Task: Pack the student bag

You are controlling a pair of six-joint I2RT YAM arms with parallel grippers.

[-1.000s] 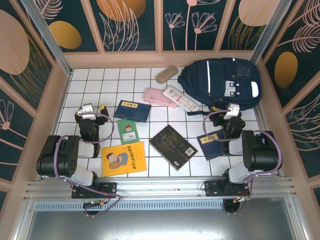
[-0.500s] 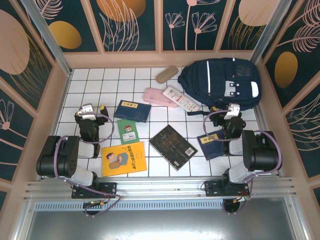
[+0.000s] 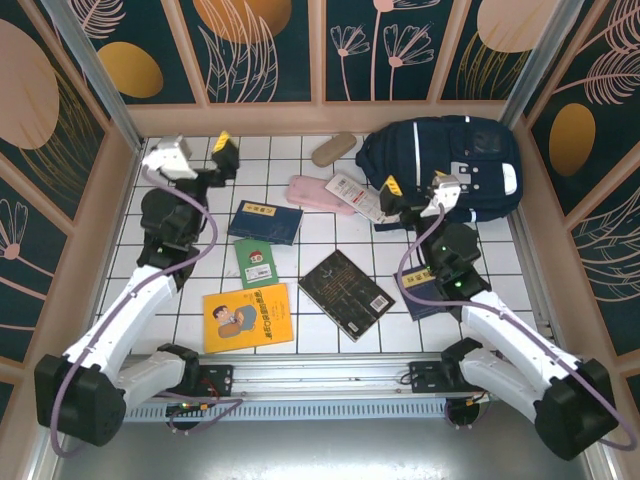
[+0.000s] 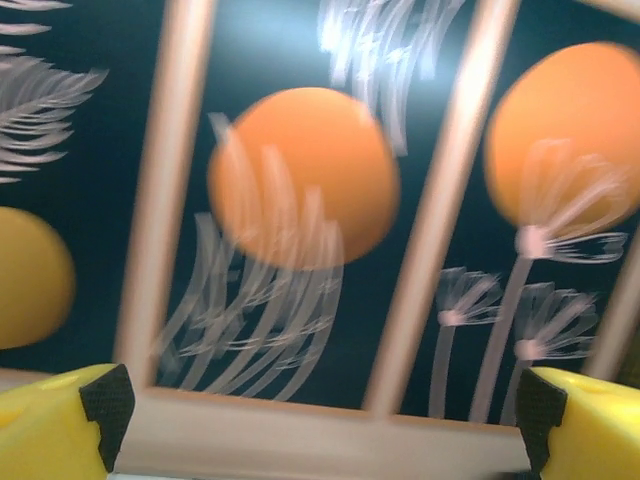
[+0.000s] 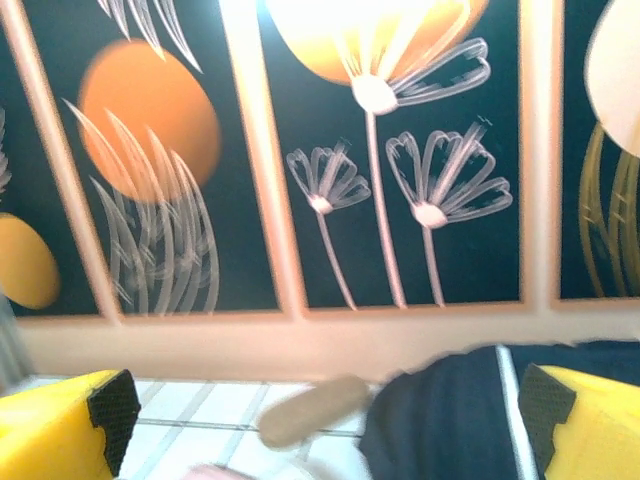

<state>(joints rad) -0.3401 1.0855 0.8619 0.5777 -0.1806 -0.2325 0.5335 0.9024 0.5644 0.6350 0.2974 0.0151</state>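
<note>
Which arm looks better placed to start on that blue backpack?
Right: the right gripper, open, hovers beside the navy backpack; the left gripper, also open, is across the table near the far-left corner.

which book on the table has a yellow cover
The yellow book, nearest the front edge on the left. The green book, navy book and black book all have darker covers.

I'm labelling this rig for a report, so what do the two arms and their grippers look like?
The left arm and right arm have white links, black joints and looping purple cables. The left gripper and right gripper have yellow fingers with black inner pads, beside a white wrist block.
</note>
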